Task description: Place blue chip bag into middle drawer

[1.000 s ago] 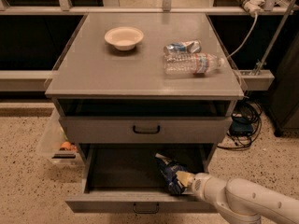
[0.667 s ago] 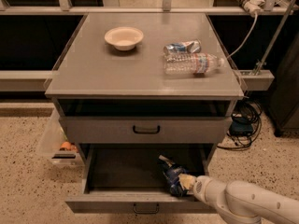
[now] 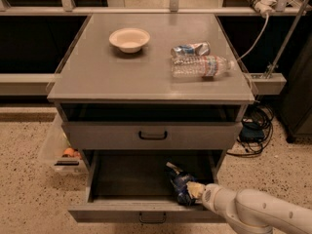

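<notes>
**A:** Which step is taken to be in hand?

**B:** The placing itself, it is judged. The middle drawer is pulled out beneath the shallower drawer. The blue chip bag is found inside the middle drawer, at its front right corner, standing crumpled just behind the front wall.

**A:** And the pincer?

**B:** The pincer is also set inside the middle drawer, against the bag's right side. Whether it is spread or pinching the bag cannot be told.

**A:** What is called for next?

**B:** Any hold on the bag is to be fully released. A clean lift out of the middle drawer is then required, so that the bag is not dragged along.

**A:** How is the arm posed?

**B:** The white arm is reached in low from the right of the middle drawer's front. It is carried over the front wall, with the wrist pointed leftward.
</notes>
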`<state>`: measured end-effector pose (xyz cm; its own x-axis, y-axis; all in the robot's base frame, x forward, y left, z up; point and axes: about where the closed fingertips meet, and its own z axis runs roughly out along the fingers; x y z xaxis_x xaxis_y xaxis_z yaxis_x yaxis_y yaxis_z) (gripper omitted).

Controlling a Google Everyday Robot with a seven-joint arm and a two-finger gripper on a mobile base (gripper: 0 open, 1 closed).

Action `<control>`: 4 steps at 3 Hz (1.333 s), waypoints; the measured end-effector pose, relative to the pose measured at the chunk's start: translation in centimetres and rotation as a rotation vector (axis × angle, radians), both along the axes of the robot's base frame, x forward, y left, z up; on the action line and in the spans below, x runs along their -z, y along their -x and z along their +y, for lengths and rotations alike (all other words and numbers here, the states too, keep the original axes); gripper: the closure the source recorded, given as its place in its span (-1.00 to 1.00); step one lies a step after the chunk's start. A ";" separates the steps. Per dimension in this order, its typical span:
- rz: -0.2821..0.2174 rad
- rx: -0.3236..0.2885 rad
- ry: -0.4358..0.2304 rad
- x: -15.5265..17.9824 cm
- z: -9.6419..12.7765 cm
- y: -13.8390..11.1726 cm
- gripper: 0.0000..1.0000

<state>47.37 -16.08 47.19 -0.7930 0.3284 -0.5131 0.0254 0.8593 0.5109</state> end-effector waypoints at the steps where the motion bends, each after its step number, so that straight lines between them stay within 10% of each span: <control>1: 0.000 0.000 0.000 0.0 0.0 0.0 -0.26; 2: 0.000 0.000 0.000 0.0 0.0 0.0 -0.77; 4: 0.000 0.000 0.000 0.0 0.0 0.0 -1.00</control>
